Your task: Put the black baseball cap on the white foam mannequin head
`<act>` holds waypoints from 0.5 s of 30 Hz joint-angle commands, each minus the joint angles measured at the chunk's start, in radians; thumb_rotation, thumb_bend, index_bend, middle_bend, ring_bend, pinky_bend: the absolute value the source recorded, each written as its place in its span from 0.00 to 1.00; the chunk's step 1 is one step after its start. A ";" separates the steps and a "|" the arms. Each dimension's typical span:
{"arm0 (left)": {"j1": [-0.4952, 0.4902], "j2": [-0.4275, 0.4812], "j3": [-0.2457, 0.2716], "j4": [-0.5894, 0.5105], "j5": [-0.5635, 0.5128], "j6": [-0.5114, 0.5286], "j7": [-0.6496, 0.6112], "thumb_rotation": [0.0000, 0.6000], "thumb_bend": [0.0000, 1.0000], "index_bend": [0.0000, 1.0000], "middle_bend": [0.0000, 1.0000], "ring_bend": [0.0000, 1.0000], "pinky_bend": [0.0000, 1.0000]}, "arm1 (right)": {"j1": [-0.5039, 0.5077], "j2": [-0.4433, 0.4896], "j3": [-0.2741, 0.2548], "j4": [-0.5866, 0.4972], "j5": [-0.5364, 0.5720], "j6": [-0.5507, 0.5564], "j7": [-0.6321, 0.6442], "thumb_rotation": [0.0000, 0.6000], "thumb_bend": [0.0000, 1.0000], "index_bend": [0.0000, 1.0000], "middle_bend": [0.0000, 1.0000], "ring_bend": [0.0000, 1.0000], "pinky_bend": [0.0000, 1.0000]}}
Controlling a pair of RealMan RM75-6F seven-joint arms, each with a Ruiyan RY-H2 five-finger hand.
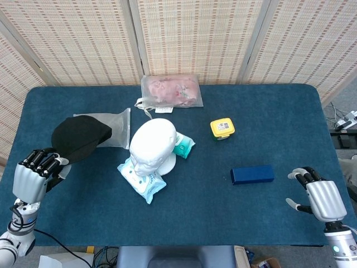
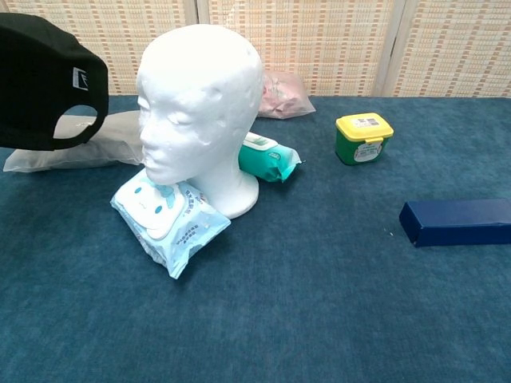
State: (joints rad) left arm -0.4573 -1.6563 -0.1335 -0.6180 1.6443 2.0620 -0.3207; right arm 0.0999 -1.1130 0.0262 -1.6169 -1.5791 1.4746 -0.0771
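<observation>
One black baseball cap (image 1: pixel 81 138) is hanging in the air at the table's left side, gripped at its near edge by the left hand (image 1: pixel 34 174), fingers curled onto the brim. In the chest view the cap (image 2: pixel 44 80) is showing at upper left, lifted clear of the cloth, w/ its rear strap opening and a small white tag facing the camera; it's sitting left of the head and at about crown height, not touching it.

One white foam mannequin head (image 1: pixel 152 147) is standing upright near table centre, bare, face turned toward the robot and slightly left. Its base is resting partly on one light-blue wipes pack (image 1: pixel 142 178) in front and touching one teal wipes pack (image 1: pixel 183 145) behind-right.

The right hand (image 1: pixel 318 195) is hovering over the table's near right corner, holding nothing, fingers spread apart; it's well apart from everything, and not showing in the chest view.

Other items, one each: a clear plastic bag (image 1: pixel 111 125) lying flat under/behind the cap; a pink-filled clear pouch (image 1: pixel 170 91) at the back edge; a green jar w/ yellow lid (image 1: pixel 222 128) right of the head; a dark-blue box (image 1: pixel 252 175) lying flat further right & nearer. All are sitting on the blue-covered table (image 1: pixel 268 111). Three woven screen panels (image 1: pixel 189 33) are standing behind.
</observation>
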 commanded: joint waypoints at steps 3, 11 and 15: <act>-0.023 0.030 -0.017 -0.051 0.007 0.005 0.024 1.00 0.49 0.72 0.70 0.44 0.56 | 0.000 -0.002 0.000 0.000 0.000 -0.001 -0.006 1.00 0.12 0.37 0.32 0.23 0.57; -0.047 0.080 -0.029 -0.155 0.031 0.005 0.087 1.00 0.49 0.72 0.70 0.44 0.56 | 0.002 -0.003 0.002 -0.001 0.004 -0.006 -0.012 1.00 0.12 0.37 0.32 0.23 0.57; -0.063 0.105 -0.031 -0.221 0.060 0.009 0.138 1.00 0.49 0.72 0.70 0.44 0.56 | 0.002 -0.003 0.003 -0.002 0.005 -0.006 -0.011 1.00 0.12 0.37 0.32 0.23 0.57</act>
State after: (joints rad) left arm -0.5111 -1.5641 -0.1625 -0.8158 1.6905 2.0694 -0.2029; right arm 0.1022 -1.1160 0.0286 -1.6186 -1.5738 1.4687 -0.0883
